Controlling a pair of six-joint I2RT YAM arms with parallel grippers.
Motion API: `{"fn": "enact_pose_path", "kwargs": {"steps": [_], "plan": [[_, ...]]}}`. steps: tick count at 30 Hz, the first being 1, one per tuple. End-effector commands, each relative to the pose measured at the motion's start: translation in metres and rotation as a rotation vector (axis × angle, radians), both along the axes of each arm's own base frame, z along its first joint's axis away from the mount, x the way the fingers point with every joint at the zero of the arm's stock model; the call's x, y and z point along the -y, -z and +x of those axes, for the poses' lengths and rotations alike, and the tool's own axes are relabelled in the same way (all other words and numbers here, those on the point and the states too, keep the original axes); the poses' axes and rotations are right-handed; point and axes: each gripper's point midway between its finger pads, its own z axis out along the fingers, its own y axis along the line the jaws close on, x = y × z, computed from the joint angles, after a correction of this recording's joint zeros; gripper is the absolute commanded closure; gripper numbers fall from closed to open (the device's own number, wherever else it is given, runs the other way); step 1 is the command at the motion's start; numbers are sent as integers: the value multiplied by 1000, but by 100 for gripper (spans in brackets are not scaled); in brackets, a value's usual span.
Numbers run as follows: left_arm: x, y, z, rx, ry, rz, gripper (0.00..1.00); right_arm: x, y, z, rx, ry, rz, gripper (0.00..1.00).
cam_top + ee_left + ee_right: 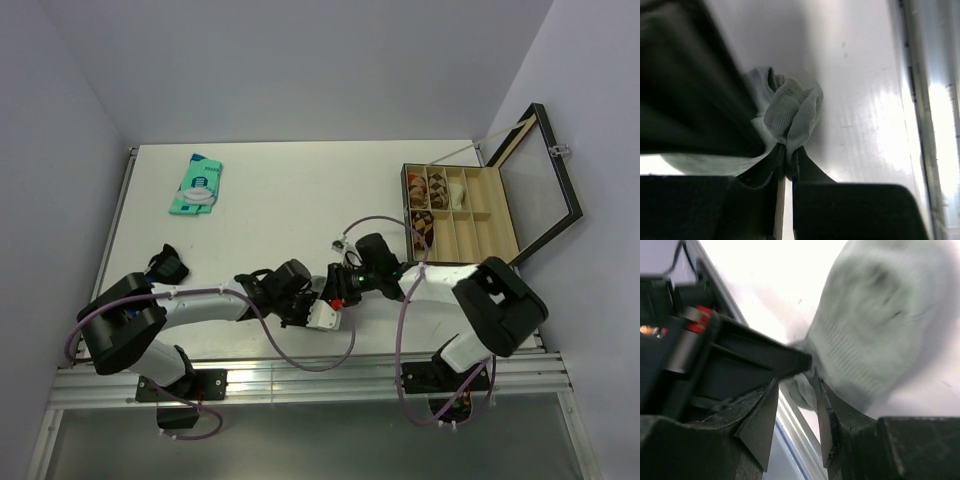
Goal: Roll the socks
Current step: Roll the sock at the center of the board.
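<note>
The socks show as one pale grey bunched bundle (325, 316) near the table's front edge, between the two arms; I cannot tell whether it holds both socks. My left gripper (788, 161) is shut on a fold of grey fabric, and the bundle (791, 107) bulges just beyond its tips. In the top view the left gripper (304, 304) reaches the bundle from the left. My right gripper (796, 387) stands open, its right finger lying against the blurred sock bundle (880, 325). From above, the right gripper (342, 293) sits close on the bundle's right.
A teal flat packet (196, 185) lies at the back left. A dark cloth item (166, 265) rests by the left arm. An open compartment box (470, 235) with a raised glass lid (540, 180) stands at the right. The metal front rail (300, 375) runs just in front of the grippers.
</note>
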Motion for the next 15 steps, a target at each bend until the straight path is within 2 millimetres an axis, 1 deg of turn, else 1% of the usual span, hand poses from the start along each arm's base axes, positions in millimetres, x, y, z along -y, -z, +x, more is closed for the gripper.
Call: {"fn": "enact_pose_path", "kwargs": {"steps": [1,2,3,4,5,6,7,8,9,10,11,12,13,14,15], "plan": [[8,-8,-14,-139,4,1,100,12,-7,28,101,174,-48,55],[8,-9,-17,-169,9,-1,100,14,-16,31,126,198,-30,55],[10,-10,-15,-186,4,3,100,22,-13,32,127,236,-39,55],[3,-7,-17,-223,-7,39,100,25,-15,34,125,264,-36,55],[6,-7,-18,-253,-1,47,100,29,-19,34,142,282,-30,55],[2,-6,-19,-287,-2,60,100,35,-18,40,163,328,-55,55],[-1,-6,-20,-317,-4,68,100,39,-17,40,162,348,-70,55],[-7,-5,-22,-352,-9,90,100,40,-27,43,194,372,-49,55],[-11,-6,-20,-381,-23,87,100,46,-22,39,193,390,-59,55],[-14,-5,-19,-396,-27,92,100,51,-23,42,203,432,-66,55],[-21,-4,-20,-422,-34,111,100,55,-21,39,208,443,-69,55],[-25,-6,-17,-450,-52,106,100,57,-31,41,243,459,-45,56],[-30,-5,-19,-474,-53,115,100,61,-32,42,255,490,-49,56],[-36,-3,-20,-505,-59,139,100,63,-31,40,261,497,-50,57],[-42,-2,-18,-526,-79,148,100,65,-43,41,302,510,-23,57]]}}
